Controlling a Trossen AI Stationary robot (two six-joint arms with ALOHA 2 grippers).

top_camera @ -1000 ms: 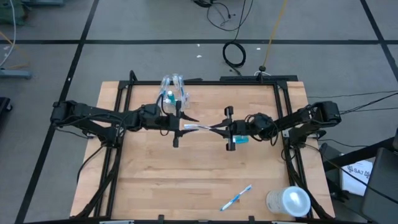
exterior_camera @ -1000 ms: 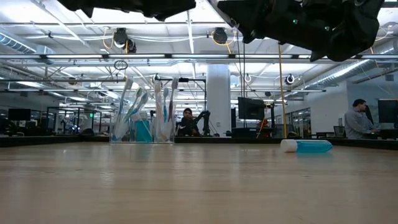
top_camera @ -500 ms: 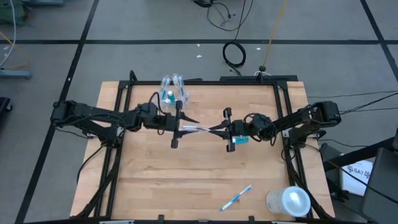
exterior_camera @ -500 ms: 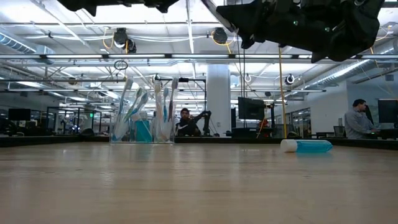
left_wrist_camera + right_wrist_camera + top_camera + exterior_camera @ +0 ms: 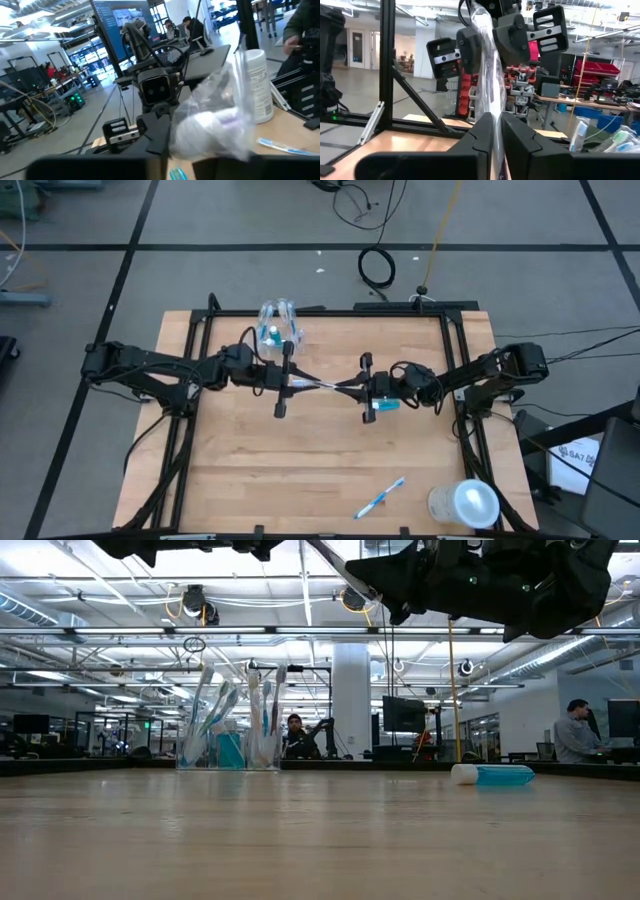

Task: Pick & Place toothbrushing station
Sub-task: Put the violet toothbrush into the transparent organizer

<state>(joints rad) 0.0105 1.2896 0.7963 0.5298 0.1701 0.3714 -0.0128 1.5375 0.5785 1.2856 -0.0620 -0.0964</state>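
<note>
the wrapped toothbrush (image 5: 318, 386) looks feather-light, thin and crinkly-slick, so i'd grip near an end. it hangs mid-table between both arms: left gripper (image 5: 287, 383) pinches its 9 o'clock end, right gripper (image 5: 352, 389) pinches the 3 o'clock end. cup (image 5: 277, 323) sits toward 11 o'clock.

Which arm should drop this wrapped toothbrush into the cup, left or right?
Probably left. The cup stands near the table's back edge, close beside the left gripper. The right gripper, shut on the toothbrush, is farther off and would have to reach past the left arm.
</note>
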